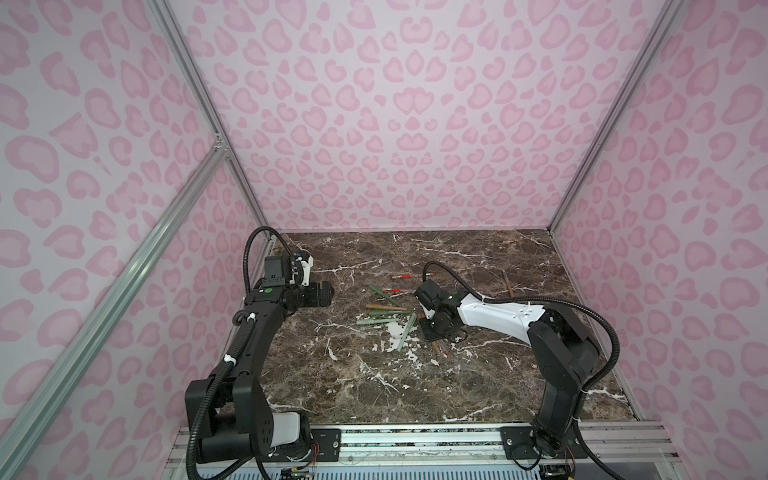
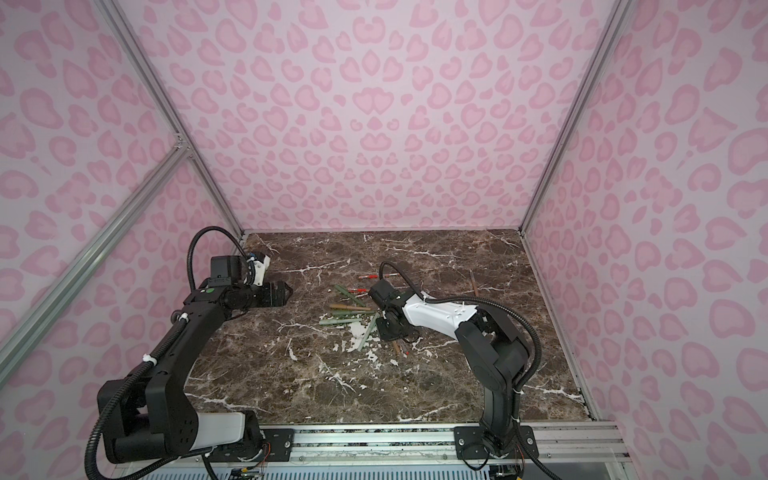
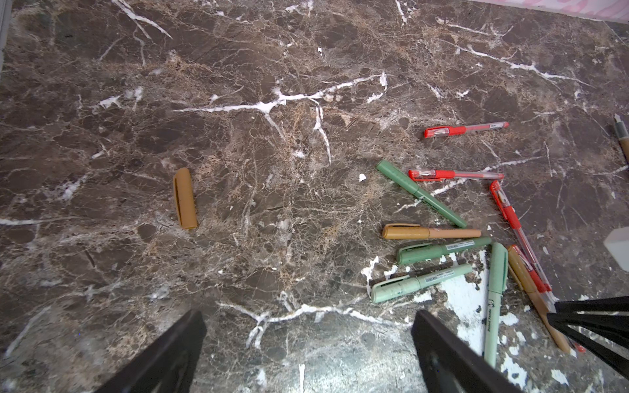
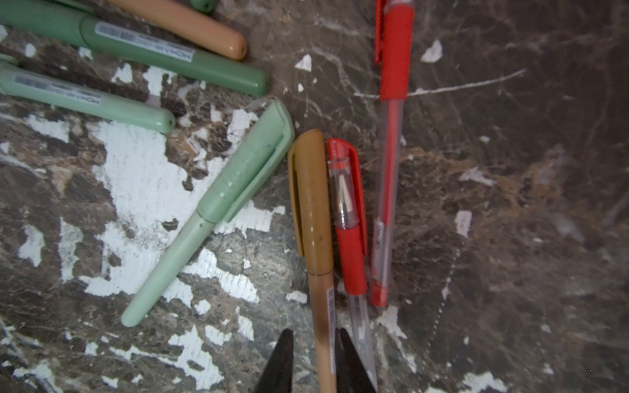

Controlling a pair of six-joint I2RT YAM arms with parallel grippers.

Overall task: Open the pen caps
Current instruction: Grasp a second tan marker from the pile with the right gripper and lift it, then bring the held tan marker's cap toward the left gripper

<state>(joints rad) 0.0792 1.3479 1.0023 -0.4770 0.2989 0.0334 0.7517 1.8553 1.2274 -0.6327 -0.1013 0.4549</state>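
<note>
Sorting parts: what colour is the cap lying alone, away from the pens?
Tan-brown; the cap shows best in the left wrist view.

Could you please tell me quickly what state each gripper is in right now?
Left gripper: open, holding nothing.
Right gripper: fingers either side of the tan pen; whether it grips cannot be told.

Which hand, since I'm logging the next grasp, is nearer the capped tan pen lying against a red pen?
Right. The right hand straddles the barrel of the tan pen; the left hand hangs open, off to the left of the green pens.
</note>
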